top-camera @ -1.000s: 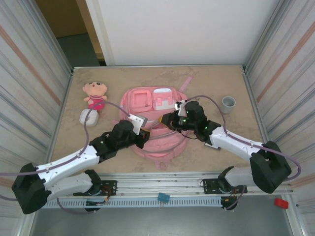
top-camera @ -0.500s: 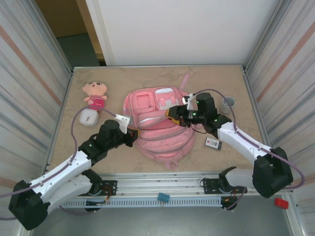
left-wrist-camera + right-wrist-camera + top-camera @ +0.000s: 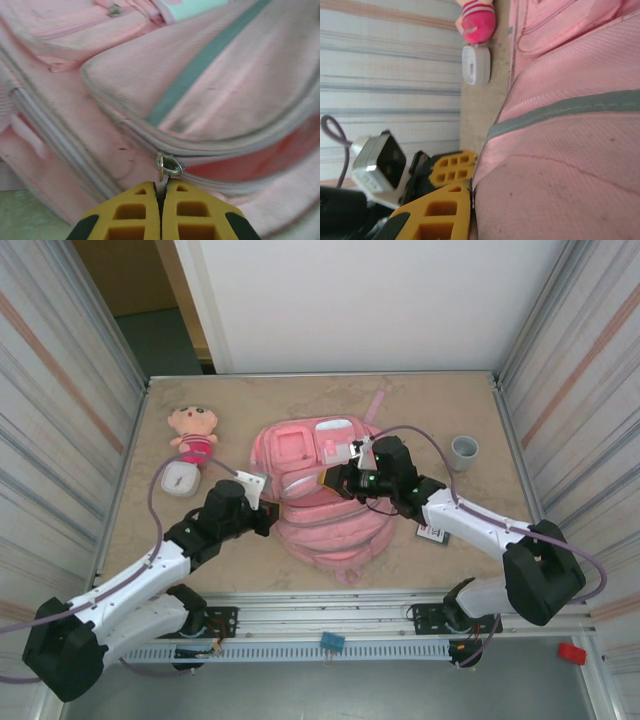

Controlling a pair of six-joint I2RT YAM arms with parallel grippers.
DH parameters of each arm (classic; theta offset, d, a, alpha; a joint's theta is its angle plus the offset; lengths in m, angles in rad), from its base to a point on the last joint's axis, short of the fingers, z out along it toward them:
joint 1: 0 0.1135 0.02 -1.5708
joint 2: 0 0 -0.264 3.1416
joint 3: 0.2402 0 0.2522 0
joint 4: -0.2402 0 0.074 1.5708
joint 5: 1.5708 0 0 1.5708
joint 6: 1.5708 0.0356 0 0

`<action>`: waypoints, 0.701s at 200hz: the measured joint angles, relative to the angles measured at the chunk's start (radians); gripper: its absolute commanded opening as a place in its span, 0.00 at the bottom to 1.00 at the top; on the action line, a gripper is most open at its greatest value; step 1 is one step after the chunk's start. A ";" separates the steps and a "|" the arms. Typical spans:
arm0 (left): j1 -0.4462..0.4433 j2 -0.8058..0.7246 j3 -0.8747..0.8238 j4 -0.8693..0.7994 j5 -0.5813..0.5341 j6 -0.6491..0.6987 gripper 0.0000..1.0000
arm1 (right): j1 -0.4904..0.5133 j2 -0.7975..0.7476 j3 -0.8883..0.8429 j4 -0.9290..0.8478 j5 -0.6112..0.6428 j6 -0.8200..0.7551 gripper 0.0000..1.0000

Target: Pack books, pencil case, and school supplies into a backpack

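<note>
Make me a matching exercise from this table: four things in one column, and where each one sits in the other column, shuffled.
Things:
1 plush doll
2 grey cup
3 black card
4 zipper pull

Places:
A pinched in the left tool
B far right of the table
C far left of the table
D right of the backpack, by the right arm

Pairs: 1-C, 2-B, 3-D, 4-A

arms (image 3: 150,575): white links, black joints; cables (image 3: 158,488): purple; fingers (image 3: 125,215): yellow
</note>
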 measured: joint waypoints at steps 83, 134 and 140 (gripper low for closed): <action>0.135 0.172 0.031 0.156 0.072 0.018 0.34 | -0.063 0.018 0.089 -0.133 -0.126 -0.101 0.00; 0.143 0.096 0.051 0.126 0.000 0.098 0.63 | -0.072 0.020 0.089 -0.135 -0.130 -0.099 0.00; 0.120 0.058 0.051 0.123 -0.003 0.134 0.65 | -0.072 0.020 0.089 -0.135 -0.130 -0.098 0.00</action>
